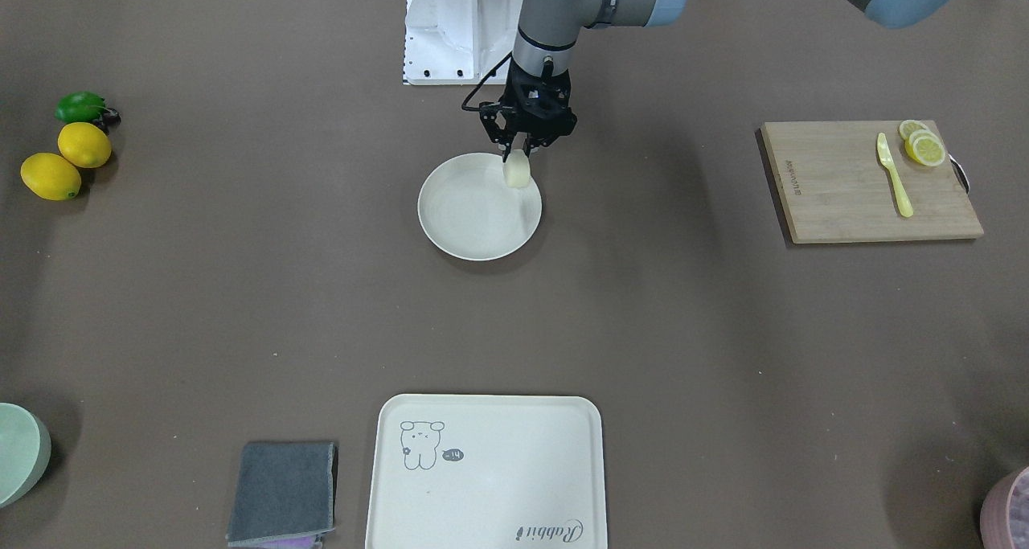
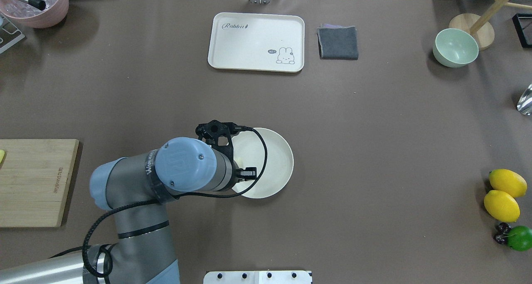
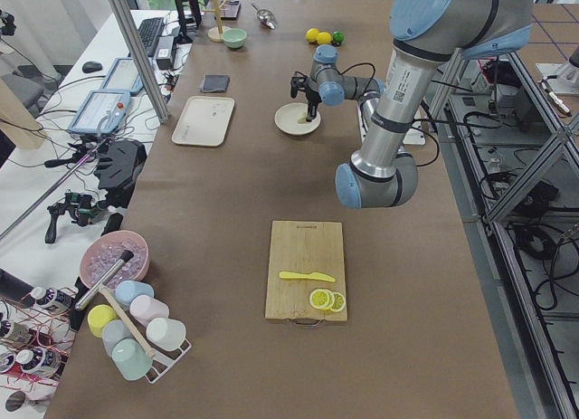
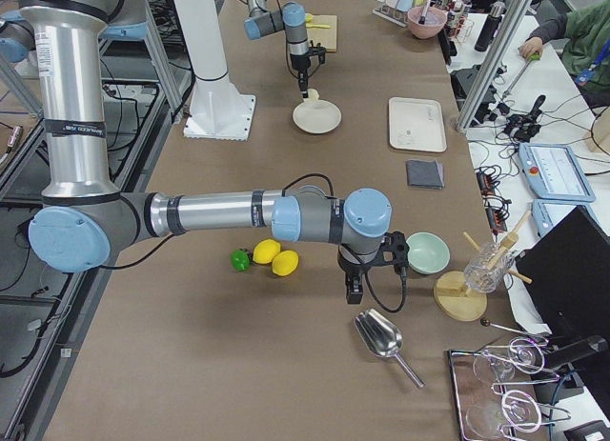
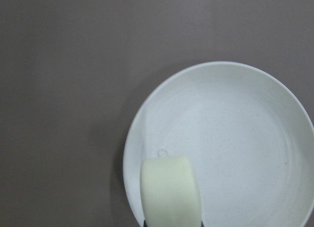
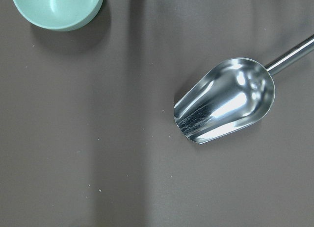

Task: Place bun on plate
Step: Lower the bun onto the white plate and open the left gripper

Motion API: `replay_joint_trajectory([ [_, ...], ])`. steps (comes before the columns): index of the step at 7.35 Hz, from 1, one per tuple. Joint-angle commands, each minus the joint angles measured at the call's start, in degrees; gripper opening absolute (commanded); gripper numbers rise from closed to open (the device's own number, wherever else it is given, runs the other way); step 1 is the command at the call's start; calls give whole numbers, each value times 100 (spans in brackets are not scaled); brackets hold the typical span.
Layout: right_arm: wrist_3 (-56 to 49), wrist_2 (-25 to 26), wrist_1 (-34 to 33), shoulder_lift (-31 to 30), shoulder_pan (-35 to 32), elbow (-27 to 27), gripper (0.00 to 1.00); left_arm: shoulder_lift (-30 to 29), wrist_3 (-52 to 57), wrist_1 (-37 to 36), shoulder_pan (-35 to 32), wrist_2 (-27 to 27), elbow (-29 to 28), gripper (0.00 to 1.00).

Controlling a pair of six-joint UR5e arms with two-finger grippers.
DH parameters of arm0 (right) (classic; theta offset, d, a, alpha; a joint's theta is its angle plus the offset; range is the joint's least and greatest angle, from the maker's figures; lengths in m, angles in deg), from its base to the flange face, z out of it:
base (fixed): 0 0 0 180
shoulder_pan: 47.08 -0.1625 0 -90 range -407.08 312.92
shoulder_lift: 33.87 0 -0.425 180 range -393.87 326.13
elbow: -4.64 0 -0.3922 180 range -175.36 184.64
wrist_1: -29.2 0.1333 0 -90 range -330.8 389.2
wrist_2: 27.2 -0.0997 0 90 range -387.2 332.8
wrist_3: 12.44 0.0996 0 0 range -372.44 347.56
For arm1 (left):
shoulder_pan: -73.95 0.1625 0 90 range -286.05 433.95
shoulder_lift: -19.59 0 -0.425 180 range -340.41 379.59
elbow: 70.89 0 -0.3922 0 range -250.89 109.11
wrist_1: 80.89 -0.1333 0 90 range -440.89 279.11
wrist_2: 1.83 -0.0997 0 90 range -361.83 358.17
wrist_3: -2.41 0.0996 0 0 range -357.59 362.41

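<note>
A pale cream bun (image 1: 517,173) hangs just above the robot-side rim of the round cream-white plate (image 1: 466,211), with my left gripper (image 1: 518,153) shut on its top. The left wrist view looks down past the bun (image 5: 170,188) onto the plate (image 5: 235,138) underneath. From overhead, the left arm covers the bun and the near-left part of the plate (image 2: 274,151). My right gripper (image 4: 355,287) appears only in the exterior right view, low over the table between the lemons and a metal scoop; it is open.
A rectangular cream tray (image 1: 482,469) and a folded grey cloth (image 1: 281,493) lie on the operators' side. A wooden board (image 1: 852,183) carries lemon slices and a yellow knife. Two lemons (image 1: 68,159) and a lime lie at the opposite end. A green bowl (image 6: 56,9) and a scoop (image 6: 225,107) sit below the right wrist.
</note>
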Motion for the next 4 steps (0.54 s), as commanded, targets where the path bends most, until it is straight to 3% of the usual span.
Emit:
replay_joint_trajectory([
  [1,2,-3,-8,-134,-52,-145,100,-362,-59,-2,88,-61,-381,34],
  [4,10,6,-8,-372,-61,-419,100,-520,11,15,96,-272,-819,34],
])
